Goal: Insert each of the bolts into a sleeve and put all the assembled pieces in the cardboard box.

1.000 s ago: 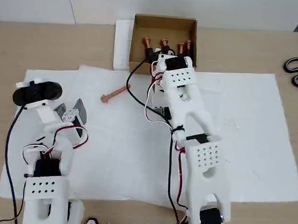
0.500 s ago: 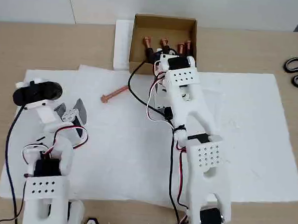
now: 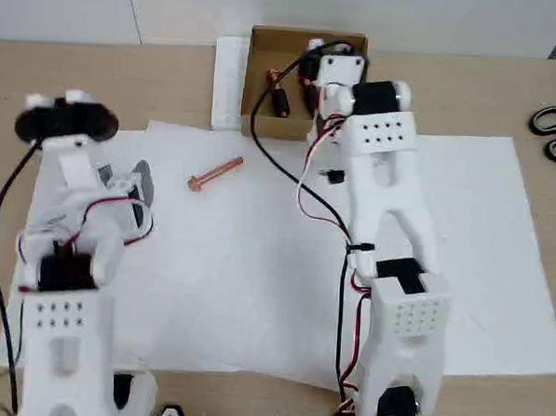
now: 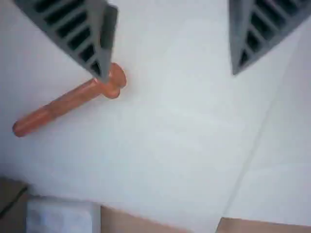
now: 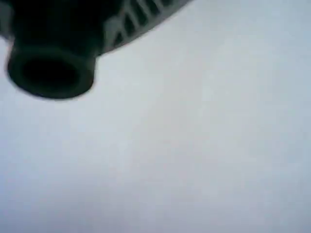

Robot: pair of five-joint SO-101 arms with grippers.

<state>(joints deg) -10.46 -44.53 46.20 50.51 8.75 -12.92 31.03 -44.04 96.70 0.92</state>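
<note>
The bolt (image 3: 215,173), likely light, stiff and apt to roll, lies near the sheet's (image 3: 255,291) far edge by the spread-fingered left gripper (image 4: 167,73), best pinched mid-shank; the right gripper (image 3: 315,70) clamps a sleeve (image 5: 51,73) above the sheet.

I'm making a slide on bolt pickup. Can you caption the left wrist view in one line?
Left gripper, fingers open, over the white sheet, one fingertip beside the head of a loose copper bolt.

A pale wooden desk (image 3: 470,97) fills the scene, and a white sheet (image 3: 463,236) is spread over its middle, lying directly beneath the left end effector (image 4: 168,70). Well beyond that end effector, past the desk's far edge, stands a plain white wall (image 3: 195,13) crossed by one thin seam.
</note>
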